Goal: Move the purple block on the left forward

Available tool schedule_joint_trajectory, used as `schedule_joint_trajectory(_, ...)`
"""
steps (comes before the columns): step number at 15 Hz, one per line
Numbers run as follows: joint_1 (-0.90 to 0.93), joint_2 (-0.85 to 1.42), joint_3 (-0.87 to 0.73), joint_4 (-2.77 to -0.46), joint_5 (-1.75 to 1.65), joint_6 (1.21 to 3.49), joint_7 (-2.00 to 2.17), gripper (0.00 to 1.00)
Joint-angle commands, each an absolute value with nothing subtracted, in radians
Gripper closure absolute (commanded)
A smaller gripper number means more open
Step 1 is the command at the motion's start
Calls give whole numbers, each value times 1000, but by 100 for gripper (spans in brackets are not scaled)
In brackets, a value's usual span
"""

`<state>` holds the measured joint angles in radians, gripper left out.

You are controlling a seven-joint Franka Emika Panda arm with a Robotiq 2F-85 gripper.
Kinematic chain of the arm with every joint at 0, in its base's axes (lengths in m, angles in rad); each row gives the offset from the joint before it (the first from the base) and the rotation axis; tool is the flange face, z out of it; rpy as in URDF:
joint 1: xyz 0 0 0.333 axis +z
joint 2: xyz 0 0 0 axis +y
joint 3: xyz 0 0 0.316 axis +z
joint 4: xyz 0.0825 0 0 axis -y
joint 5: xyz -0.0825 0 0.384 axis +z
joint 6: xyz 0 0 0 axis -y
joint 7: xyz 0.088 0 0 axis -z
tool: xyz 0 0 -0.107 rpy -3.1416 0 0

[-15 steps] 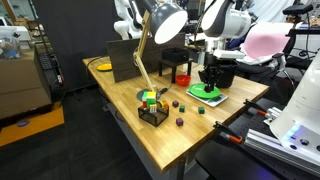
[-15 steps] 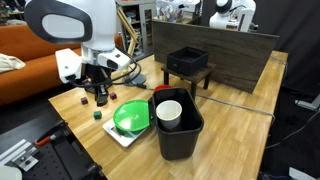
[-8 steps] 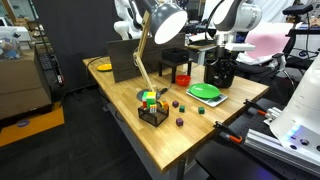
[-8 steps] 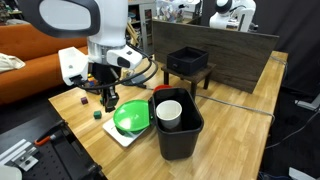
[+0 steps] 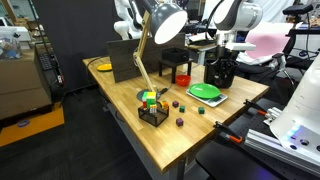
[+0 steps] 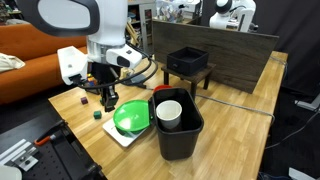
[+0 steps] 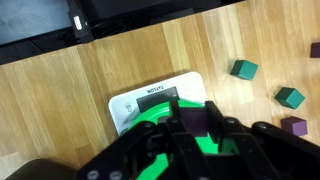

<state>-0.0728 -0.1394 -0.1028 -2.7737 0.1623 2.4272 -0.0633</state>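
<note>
**A:** What is the gripper doing?

**B:** In the wrist view the gripper [image 7: 193, 128] has its fingers drawn in on a small purple block [image 7: 194, 116], pinching it between them. In an exterior view it [image 6: 106, 101] hangs above the tabletop [image 6: 235, 120], clear of the wood.

**A:** And directly beneath it?

**B:** A green plate [image 7: 150, 120] lies on a white kitchen scale [image 7: 150, 98]. The held block hangs over the plate's edge. Off to one side, two green blocks [image 7: 244, 69] rest on the bare wood, with another purple block [image 7: 294, 126] near them, all apart from the plate.

**A:** What else does the tabletop carry?

**B:** It is light wooden planking. A black bin [image 6: 185, 140] stands just beside the plate with a white cup [image 6: 169, 110] inside. Further back sits a black box [image 6: 187, 62] in front of a dark upright panel [image 6: 235, 55]. In an exterior view a desk lamp [image 5: 160, 25] leans over a coloured cube [image 5: 150, 98].

**A:** And the room?

**B:** An orange sofa [image 6: 30, 45] stands behind the arm, and cardboard boxes [image 5: 20, 80] sit beyond the table's far end.
</note>
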Motion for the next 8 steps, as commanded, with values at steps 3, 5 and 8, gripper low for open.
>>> schedule_joint_trajectory(3, -74, -140, -102, -2773, 162, 2425, -63, 93)
schedule_joint_trajectory(5, -75, -127, -90, -2759, 119, 2437, -35, 93)
schedule_joint_trajectory(8, -62, -93, -73, -2708, 86, 2442, -40, 93)
